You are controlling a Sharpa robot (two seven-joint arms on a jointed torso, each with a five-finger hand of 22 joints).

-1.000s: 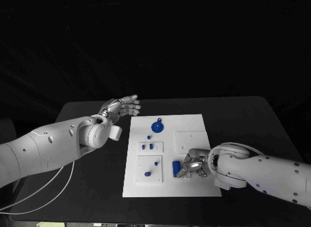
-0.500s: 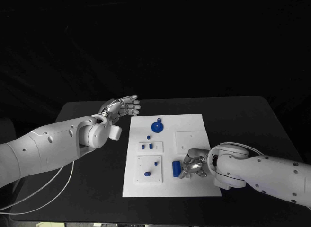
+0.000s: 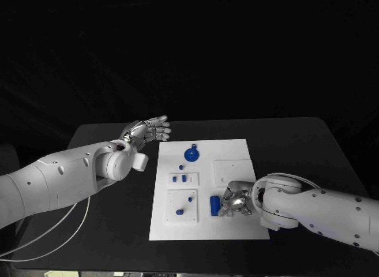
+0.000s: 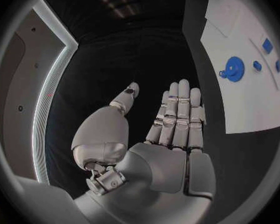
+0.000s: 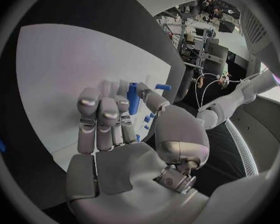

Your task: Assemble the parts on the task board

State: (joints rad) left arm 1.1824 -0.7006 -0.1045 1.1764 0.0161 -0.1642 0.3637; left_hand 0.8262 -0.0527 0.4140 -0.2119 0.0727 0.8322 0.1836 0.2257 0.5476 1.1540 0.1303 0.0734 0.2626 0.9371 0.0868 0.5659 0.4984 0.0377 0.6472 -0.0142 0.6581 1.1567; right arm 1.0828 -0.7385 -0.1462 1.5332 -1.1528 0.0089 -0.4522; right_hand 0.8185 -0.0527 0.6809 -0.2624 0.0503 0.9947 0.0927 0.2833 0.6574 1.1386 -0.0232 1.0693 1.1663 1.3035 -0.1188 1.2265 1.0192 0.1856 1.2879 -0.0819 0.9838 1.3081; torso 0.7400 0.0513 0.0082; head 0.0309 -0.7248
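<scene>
One task board [image 3: 231, 228], seven blue parts [image 3: 191, 154] — left hand [image 3: 149, 129] spread, empty; right hand's [image 3: 236, 200] hold unclear.

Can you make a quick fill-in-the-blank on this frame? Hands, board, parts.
1. The small parts on the task board are coloured ____.
2. The blue cylinder lies right beside the ____ hand.
3. The left hand, fingers straight, holds ____.
4. The round blue part lies towards the board's ____ end from the robot.

Missing words: blue; right; nothing; far
</scene>
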